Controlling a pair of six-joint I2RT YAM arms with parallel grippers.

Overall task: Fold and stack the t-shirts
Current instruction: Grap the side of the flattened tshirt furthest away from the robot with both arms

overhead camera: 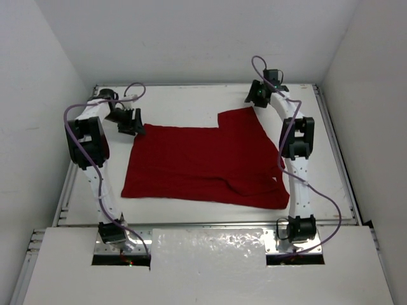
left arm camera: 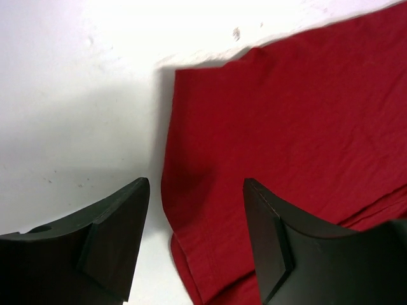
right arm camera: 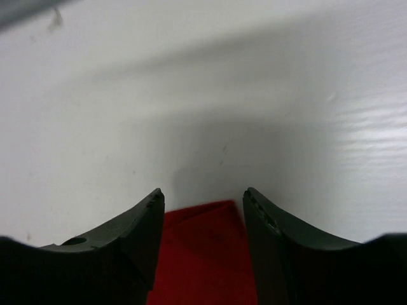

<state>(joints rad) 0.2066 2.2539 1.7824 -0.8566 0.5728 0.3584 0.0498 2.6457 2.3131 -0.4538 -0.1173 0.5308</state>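
1. Task item. The plain dark red short-sleeved cloth t-shirt (overhead camera: 203, 159) lies spread on the flat white tabletop (overhead camera: 191, 101), between my two arms. It is mostly flat. Its far right part reaches further back than the rest, and a wrinkled fold runs along its near right edge.

2. Left tool. My left tool (overhead camera: 130, 121) sits low at the far left corner of the t-shirt. In the left wrist view its two dark fingers (left arm camera: 121, 235) are spread apart. The left edge of the t-shirt (left arm camera: 286, 127) runs through the gap between them. One finger is over bare tabletop (left arm camera: 76, 95) and the other is over red cloth. Nothing is pinched.

3. Right tool. My right tool (overhead camera: 259, 95) sits at the far right corner of the t-shirt, close to the back edge of the tabletop. In the right wrist view its fingers (right arm camera: 127, 241) are also spread. A red corner of the t-shirt (right arm camera: 203, 254) shows in the gap, with bare tabletop (right arm camera: 191, 95) beyond it. The cloth is not clamped. I cannot tell whether the fingertips touch it.
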